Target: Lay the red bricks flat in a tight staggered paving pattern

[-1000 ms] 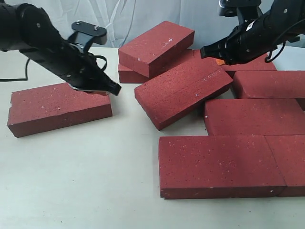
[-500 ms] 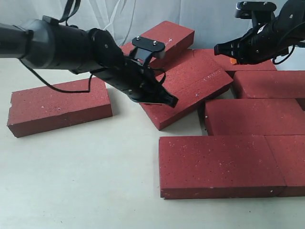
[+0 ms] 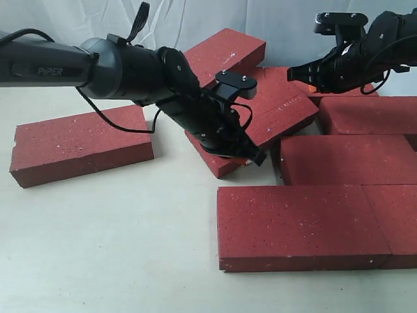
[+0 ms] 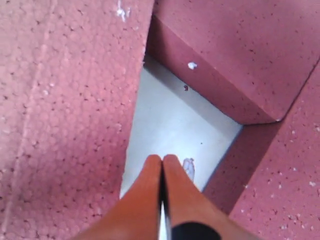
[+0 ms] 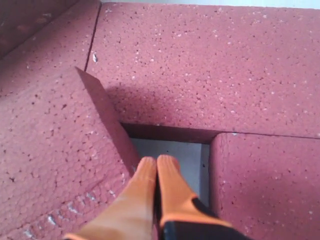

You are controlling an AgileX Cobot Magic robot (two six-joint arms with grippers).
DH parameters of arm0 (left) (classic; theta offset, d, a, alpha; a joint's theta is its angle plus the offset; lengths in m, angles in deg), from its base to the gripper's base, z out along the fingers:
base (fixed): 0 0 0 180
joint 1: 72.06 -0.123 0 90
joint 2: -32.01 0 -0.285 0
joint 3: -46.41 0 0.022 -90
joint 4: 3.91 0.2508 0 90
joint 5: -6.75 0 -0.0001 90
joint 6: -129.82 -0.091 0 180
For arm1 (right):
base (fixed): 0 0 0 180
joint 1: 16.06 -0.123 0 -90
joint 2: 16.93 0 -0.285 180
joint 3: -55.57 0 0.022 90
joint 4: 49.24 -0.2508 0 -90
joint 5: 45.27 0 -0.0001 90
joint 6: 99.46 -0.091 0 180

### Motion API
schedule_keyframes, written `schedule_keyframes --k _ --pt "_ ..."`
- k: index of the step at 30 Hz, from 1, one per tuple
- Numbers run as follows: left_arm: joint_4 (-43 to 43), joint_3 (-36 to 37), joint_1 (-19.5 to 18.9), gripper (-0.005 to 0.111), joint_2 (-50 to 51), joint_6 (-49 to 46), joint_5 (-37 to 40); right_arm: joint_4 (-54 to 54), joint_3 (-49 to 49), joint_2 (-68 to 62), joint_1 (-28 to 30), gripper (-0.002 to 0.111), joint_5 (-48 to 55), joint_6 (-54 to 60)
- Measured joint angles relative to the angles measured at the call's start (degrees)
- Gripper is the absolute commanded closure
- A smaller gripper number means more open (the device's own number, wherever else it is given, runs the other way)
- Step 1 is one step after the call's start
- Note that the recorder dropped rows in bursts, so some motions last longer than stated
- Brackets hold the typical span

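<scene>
Several dark-red bricks lie on the white table. One lone brick point(image 3: 81, 145) is at the left. A slanted brick point(image 3: 280, 111) lies askew in the middle, partly over another brick point(image 3: 225, 52) behind it. Flat paved bricks point(image 3: 303, 225) point(image 3: 345, 160) point(image 3: 368, 114) fill the right. My left gripper point(image 3: 251, 158) is shut and empty, low at the slanted brick's near end; its orange fingertips point(image 4: 162, 159) point into a bare gap point(image 4: 175, 120). My right gripper point(image 3: 296, 70) hovers shut over the slanted brick's far end, its tips point(image 5: 157, 160) above a small gap point(image 5: 185, 155).
The table point(image 3: 117, 248) stretches bare along the front left. A pale curtain point(image 3: 163, 19) hangs behind. The left arm point(image 3: 124, 65) spans from the far left over the table to the middle pile. Another flat brick point(image 3: 391, 222) touches the right edge.
The left arm swung right, from over the lone brick to the near end of the slanted brick, and dropped low. The right gripper drifted slightly. Both stayed shut.
</scene>
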Motion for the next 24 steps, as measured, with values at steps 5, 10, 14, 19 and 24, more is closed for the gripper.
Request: schedule_keyframes --k 5,10,14,19,24 --pt "6.04 0.0 0.0 0.107 0.0 0.99 0.36 0.0 -0.09 -1.23 0.0 0.109 1.7 -0.02" --pt "15.12 0.0 0.0 0.107 0.0 5.34 1.41 0.0 -0.09 -1.33 0.0 0.109 6.02 -0.02" --pt "22.75 0.0 -0.8 0.107 0.0 9.92 3.26 -0.08 -0.09 -1.33 0.0 0.109 9.02 0.25" --pt "25.68 0.0 -3.87 0.107 -0.57 12.4 5.66 -2.63 -0.09 -1.33 -0.64 0.109 10.91 3.04" --pt "26.27 0.0 -6.51 0.107 -4.75 12.81 7.87 -3.77 -0.09 -1.33 -2.94 0.109 11.49 5.05"
